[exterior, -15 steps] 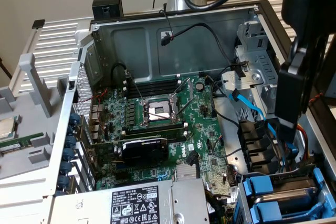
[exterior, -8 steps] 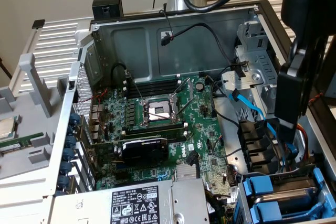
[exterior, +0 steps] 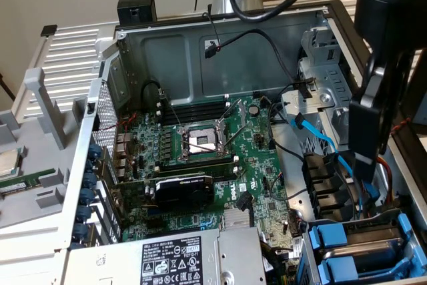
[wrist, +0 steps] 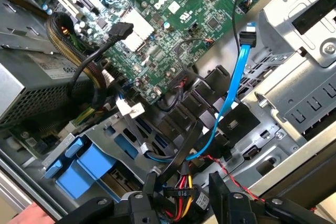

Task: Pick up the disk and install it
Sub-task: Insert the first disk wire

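My gripper (exterior: 365, 161) hangs over the lower right corner of the open computer case, on the exterior view's right. In the wrist view its two black fingers (wrist: 149, 190) stand apart, open, with only a red, yellow and black wire bundle (wrist: 181, 203) showing beyond the gap. Just beside it lies the drive cage (wrist: 113, 129) with two blue-fronted trays (exterior: 337, 248) (wrist: 84, 169) slotted in. The disk's metal body and label are hidden, so I cannot tell which tray carries it.
A blue data cable (wrist: 236, 82) loops past black plastic bays (exterior: 327, 181) right under the gripper. The green motherboard (exterior: 200, 145) fills the case floor, and the power supply (exterior: 173, 258) sits at the front. A hand (wrist: 29, 216) rests at the case edge.
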Controlling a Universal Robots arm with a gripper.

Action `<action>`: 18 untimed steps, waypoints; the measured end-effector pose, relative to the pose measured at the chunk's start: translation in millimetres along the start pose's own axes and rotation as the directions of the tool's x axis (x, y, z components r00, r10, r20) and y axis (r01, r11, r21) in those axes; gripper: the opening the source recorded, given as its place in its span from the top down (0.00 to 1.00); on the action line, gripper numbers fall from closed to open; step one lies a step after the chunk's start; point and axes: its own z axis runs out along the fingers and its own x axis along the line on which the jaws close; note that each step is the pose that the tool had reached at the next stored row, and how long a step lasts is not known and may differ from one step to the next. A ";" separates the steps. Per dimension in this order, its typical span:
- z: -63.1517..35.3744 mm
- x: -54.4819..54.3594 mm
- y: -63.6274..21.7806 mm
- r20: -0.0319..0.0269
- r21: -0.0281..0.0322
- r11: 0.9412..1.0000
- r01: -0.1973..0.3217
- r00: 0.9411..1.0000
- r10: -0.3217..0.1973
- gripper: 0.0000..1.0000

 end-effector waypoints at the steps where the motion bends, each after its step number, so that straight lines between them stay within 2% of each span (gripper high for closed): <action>1: 0.0 0.7 0.6 0.001 0.002 1.000 -0.001 1.000 0.001 0.49; 9: 0.3 1.5 1.7 0.003 0.004 1.000 -0.011 1.000 0.011 0.49; 14: 0.8 1.5 1.8 0.003 0.004 1.000 -0.015 1.000 0.015 0.49; 15: 0.9 1.5 1.8 0.003 0.004 1.000 -0.016 1.000 0.015 0.51; 17: 0.9 1.5 1.8 0.003 0.004 1.000 -0.017 1.000 0.017 0.64; 18: 0.9 1.5 1.8 0.003 0.004 1.000 -0.017 1.000 0.017 0.64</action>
